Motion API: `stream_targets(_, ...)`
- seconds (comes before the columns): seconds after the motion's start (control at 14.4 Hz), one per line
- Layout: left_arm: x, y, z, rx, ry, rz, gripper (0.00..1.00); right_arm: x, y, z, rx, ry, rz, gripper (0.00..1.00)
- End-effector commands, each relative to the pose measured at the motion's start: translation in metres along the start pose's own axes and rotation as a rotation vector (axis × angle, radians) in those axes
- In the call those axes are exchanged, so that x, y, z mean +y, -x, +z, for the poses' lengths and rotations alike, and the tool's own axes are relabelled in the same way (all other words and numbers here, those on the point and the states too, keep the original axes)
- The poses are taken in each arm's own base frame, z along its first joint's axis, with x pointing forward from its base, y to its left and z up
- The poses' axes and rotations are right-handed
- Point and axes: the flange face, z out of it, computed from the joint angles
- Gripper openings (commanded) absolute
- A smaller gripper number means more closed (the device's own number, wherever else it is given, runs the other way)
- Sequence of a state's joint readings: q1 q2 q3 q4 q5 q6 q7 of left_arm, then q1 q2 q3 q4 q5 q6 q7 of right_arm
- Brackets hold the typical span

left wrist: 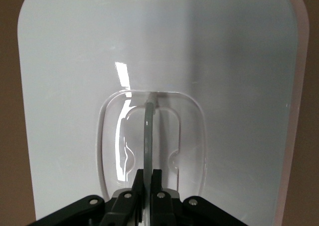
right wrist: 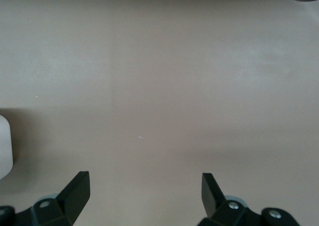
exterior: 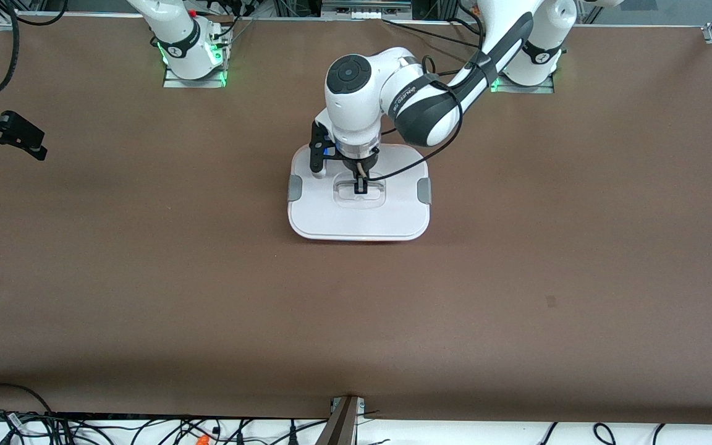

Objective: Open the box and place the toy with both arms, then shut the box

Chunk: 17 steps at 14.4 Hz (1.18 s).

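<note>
The box is set on the table at mid-table, lid held just over it. The lid's clear handle is clamped between the closed fingers of the left gripper. The right gripper is held over bare table at the right arm's end, fingers spread wide, waiting. The toy is not seen.
</note>
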<state>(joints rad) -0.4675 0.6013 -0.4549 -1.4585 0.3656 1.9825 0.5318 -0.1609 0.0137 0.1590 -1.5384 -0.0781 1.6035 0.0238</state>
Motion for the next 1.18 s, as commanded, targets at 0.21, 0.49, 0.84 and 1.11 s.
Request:
stream_targets(0.21,0.010,-0.007,0.001,-0.012,-0.031,0.012,0.00,0.001,0.001,-0.008,-0.012,-0.058,0.067,0.99)
stream_targets(0.49,0.018,-0.010,0.006,-0.020,-0.021,0.022,0.00,-0.002,0.004,-0.006,-0.037,-0.057,0.063,0.99)
stream_targets(0.84,0.018,-0.007,0.011,-0.030,-0.014,0.023,0.00,-0.004,0.005,-0.004,-0.048,-0.048,0.064,0.99)
stream_targets(1.11,0.019,-0.008,0.017,-0.033,-0.007,0.024,0.00,-0.001,0.004,-0.004,-0.044,-0.048,0.067,0.99)
